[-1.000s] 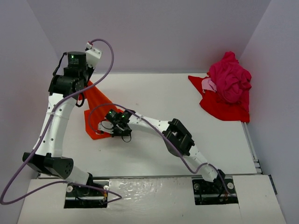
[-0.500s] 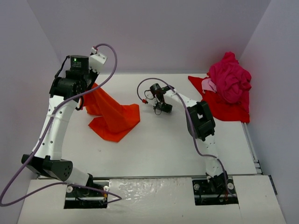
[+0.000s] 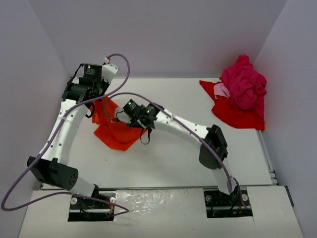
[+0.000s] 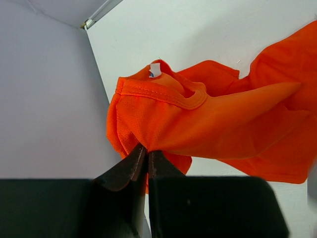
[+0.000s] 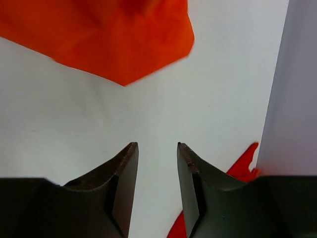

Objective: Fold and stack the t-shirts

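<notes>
my left gripper (image 4: 146,152) is pinched tight on a fold of the orange-red t-shirt (image 4: 213,119), the 2 fingertips pressed together with cloth between them. from that pinch the shirt hangs and spreads out, its ribbed collar (image 4: 163,94) and a small white tag (image 4: 155,70) facing the wrist camera. my right gripper (image 5: 156,147) has its jaws apart with nothing between them, only bare white table (image 3: 173,158) under the tips, and a corner of the orange-red cloth lies just ahead of it. from above, that shirt sits at the left of the table, partly lifted. at the far right a magenta-pink t-shirt (image 3: 242,82) is bunched on top of a red t-shirt (image 3: 232,113) lying flat.
</notes>
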You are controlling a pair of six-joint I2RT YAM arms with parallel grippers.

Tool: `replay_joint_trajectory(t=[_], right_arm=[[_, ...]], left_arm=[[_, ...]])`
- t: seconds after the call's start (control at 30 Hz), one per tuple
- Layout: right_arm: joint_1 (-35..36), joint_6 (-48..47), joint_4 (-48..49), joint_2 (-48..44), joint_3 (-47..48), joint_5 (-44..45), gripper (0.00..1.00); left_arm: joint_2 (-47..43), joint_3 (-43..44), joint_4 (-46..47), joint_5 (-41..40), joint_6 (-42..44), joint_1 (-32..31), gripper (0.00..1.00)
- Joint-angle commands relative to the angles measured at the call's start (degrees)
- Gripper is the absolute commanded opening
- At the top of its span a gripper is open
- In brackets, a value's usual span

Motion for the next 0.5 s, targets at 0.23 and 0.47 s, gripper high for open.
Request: replay_joint_trajectory(t=[0.23,0.47], right_arm=[[8.12,3.33,-6.32,-7.03,1.60,-15.71,0.26],[9.16,2.81,-7.47,-0.02,3.53,-19.99,0.31]], left_arm=[[6.90,2.82,7.02,-6.32,-2.66,0.15,0.00],[6.73,3.69,6.88,-7.96,-3.07,0.20,0.00]])
